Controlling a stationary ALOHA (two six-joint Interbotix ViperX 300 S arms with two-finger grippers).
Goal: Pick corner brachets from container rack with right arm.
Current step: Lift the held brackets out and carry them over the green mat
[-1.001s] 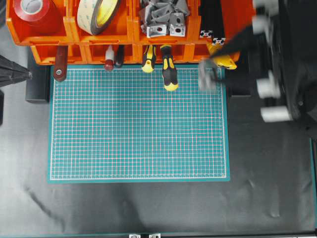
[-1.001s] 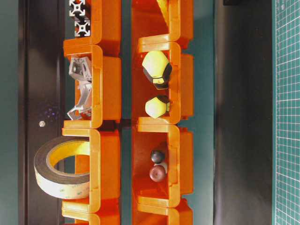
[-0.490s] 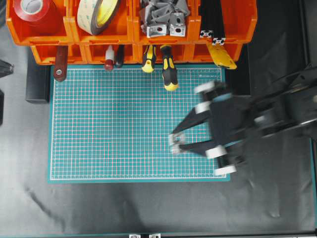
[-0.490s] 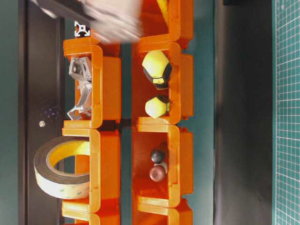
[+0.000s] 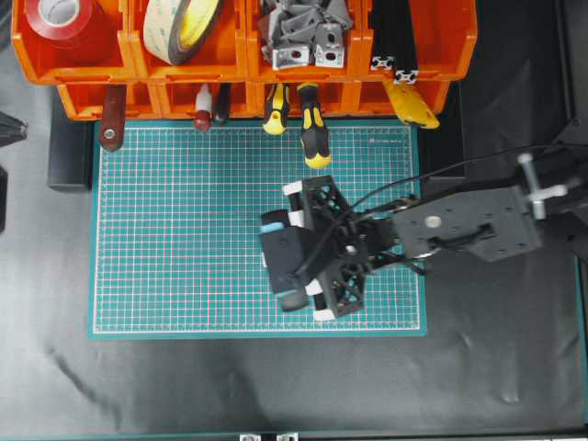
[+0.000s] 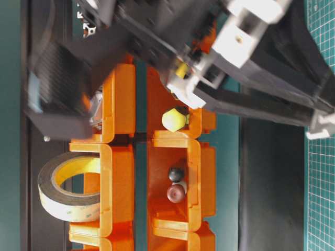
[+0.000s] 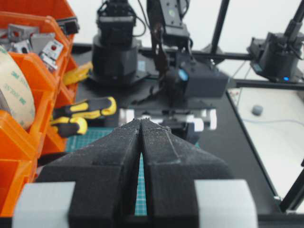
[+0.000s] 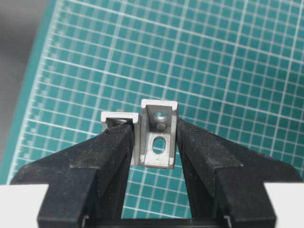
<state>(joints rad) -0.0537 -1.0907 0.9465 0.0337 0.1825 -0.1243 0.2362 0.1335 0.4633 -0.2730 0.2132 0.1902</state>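
Observation:
The orange container rack [image 5: 241,66] runs along the table's far edge. Its third upper bin holds a heap of silver corner brachets [image 5: 303,32], which also show in the left wrist view [image 7: 29,42]. My right gripper [image 5: 294,264] hangs over the green cutting mat [image 5: 184,230], away from the rack. In the right wrist view it [image 8: 154,133] is shut on one corner brachet [image 8: 159,137], slotted face toward the camera. The edge of a second silver piece [image 8: 120,116] shows at the left fingertip. My left gripper [image 7: 141,121] is shut and empty, at the left side of the table.
Red tape [image 5: 66,23] and a wide tape roll [image 5: 184,26] fill the left bins, and black slotted bars [image 5: 393,41] the right one. Yellow-black screwdrivers [image 5: 312,133] stick out over the mat's far edge. The right arm [image 6: 251,89] blocks much of the table-level view.
The right arm swung from beside the rack down and left across the mat, carrying the bracket. It now covers the upper part of the table-level view. The left gripper stayed put.

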